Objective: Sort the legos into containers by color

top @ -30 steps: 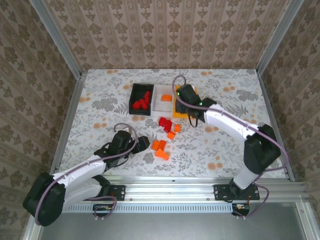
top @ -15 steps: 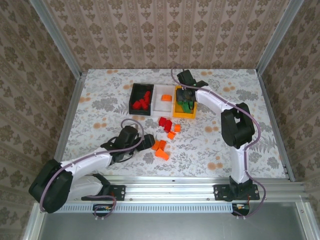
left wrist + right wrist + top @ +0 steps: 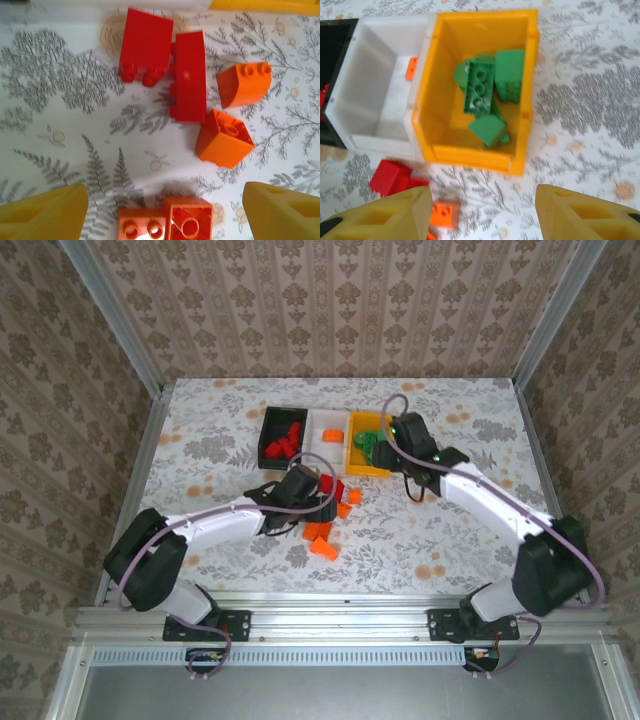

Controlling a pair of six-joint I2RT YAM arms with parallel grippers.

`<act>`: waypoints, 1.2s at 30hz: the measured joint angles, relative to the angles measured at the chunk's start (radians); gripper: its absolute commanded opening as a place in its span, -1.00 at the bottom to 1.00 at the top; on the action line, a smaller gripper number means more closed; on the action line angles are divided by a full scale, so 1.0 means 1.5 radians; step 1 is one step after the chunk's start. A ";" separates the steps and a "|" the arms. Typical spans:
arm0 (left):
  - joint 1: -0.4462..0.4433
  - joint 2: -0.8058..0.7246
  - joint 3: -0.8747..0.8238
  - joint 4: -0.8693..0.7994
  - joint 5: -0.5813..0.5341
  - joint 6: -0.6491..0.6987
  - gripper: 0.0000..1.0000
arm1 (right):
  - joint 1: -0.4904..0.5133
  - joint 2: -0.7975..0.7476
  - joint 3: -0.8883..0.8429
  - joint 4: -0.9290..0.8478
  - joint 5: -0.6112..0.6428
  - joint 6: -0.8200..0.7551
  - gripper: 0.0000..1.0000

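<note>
Three bins stand in a row at the back: black with red legos, white with one orange lego, yellow with several green legos. Loose red legos and orange legos lie on the table in front of them. My left gripper hovers open over the loose pile, two orange legos between its yellow fingers. My right gripper is open and empty, just right of the yellow bin.
The table has a floral cloth, with metal frame rails along its sides and front edge. Patterned walls close in the back and both sides. Bare cloth lies right of the bins and at the left.
My left gripper has swung from the near left up to the loose pile. My right gripper has drawn back from over the yellow bin slightly to the right.
</note>
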 measured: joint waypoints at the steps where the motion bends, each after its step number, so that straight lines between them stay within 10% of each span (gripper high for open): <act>1: 0.000 0.010 0.016 -0.007 -0.009 0.012 0.25 | 0.000 -0.020 -0.032 0.008 0.003 0.005 0.14; 10: 0.034 0.111 0.118 0.003 -0.019 0.075 0.46 | 0.000 -0.043 -0.145 0.053 0.011 0.028 0.13; 36: 0.107 0.223 0.157 0.084 0.092 0.195 0.09 | 0.000 -0.056 -0.180 0.122 -0.021 0.047 0.14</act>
